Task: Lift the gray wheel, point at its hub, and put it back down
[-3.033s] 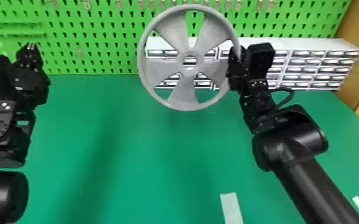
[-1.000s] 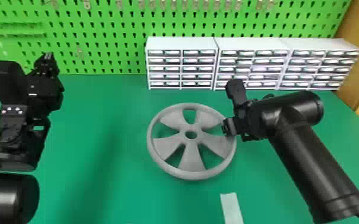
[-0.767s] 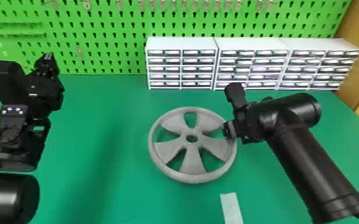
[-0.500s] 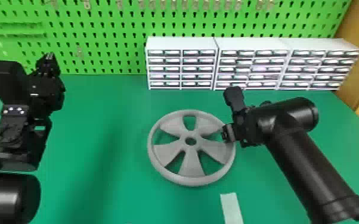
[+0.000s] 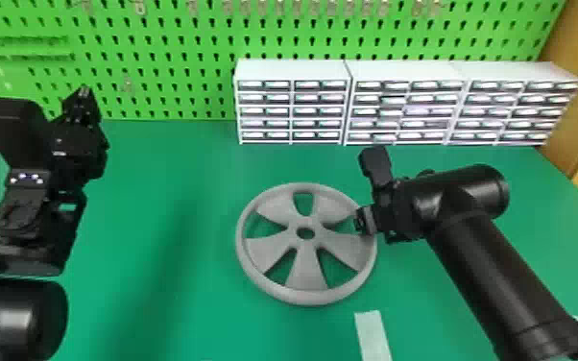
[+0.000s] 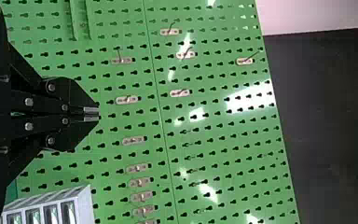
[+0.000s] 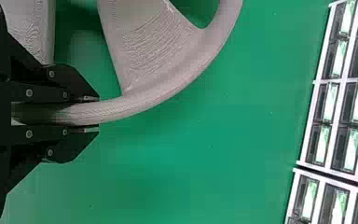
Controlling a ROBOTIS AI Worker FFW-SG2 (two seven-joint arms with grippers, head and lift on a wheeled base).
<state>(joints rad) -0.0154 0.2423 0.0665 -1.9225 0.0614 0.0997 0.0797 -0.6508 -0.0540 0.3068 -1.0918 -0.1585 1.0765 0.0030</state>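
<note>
Gray five-spoked wheel [image 5: 305, 273] lies low, seemingly flat, mid-way between back and front of the green counter [image 5: 173, 163]; black two-fingered right gripper [image 7: 99, 114] clasps its rim; black left gripper [image 6: 99, 114] pinched together, empty, toward the back left corner. Lift and hub-pointing can't be confirmed; put-down looks nearly done, release and withdrawal left.

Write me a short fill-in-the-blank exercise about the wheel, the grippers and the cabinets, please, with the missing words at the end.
The gray wheel has ____ spokes.
The right gripper has its fingers on either side of the wheel's outer ____.
The fingers of the left gripper are not open but ____.
The white drawer cabinets stand in front of a pegboard colored ____.

Missing words: five; rim; shut; green.
</note>
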